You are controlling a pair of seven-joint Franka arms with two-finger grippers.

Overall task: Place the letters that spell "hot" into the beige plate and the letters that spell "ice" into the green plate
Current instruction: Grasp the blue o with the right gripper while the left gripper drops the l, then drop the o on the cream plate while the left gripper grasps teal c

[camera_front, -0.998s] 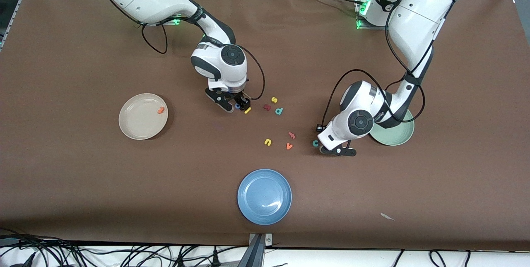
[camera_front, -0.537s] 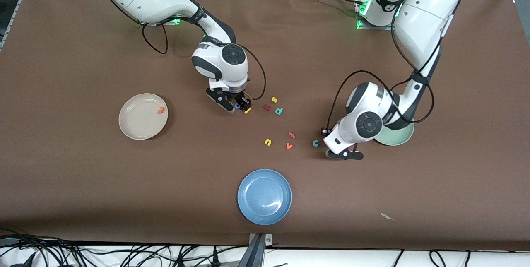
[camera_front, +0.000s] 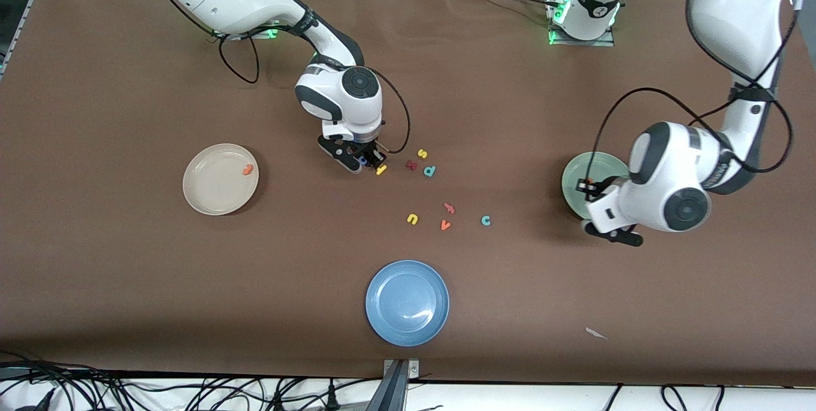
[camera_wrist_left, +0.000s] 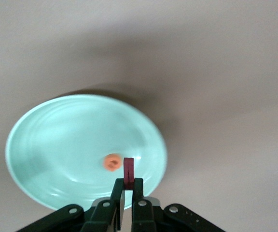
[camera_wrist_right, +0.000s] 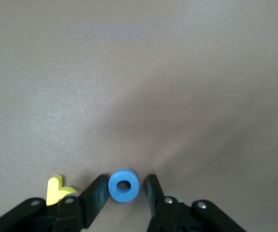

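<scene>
blue foam ring, the letter o (camera_wrist_right: 123,185), sits on the brown worktop (camera_front: 127,271) between the fingers (camera_wrist_right: 96,194) of the right gripper (camera_front: 365,160), which bracket it closely, with the yellow h (camera_wrist_right: 57,190) lying just beside. the left gripper (camera_wrist_left: 128,189) hangs over the pale green plate (camera_wrist_left: 42,145) at the left arm's end, its fingers pinching the dark maroon i (camera_wrist_left: 128,171) upright above the orange e (camera_wrist_left: 112,162) already lying in the dish. the beige plate (camera_front: 210,194) at the right arm's end holds the orange t (camera_front: 247,169); the teal c (camera_front: 486,220) waits on the worktop among spare letters u (camera_front: 412,218), v (camera_front: 445,225), s (camera_front: 421,153) and p (camera_front: 430,171), with a blue plate (camera_front: 382,309) nearest the front camera. judged from this, the ring wants a square, centred squeeze so it does not squirt aside or drag the h along, and the i a low release well inside the rim. no brand name or label can be read; the only writing is the letters themselves.
</scene>
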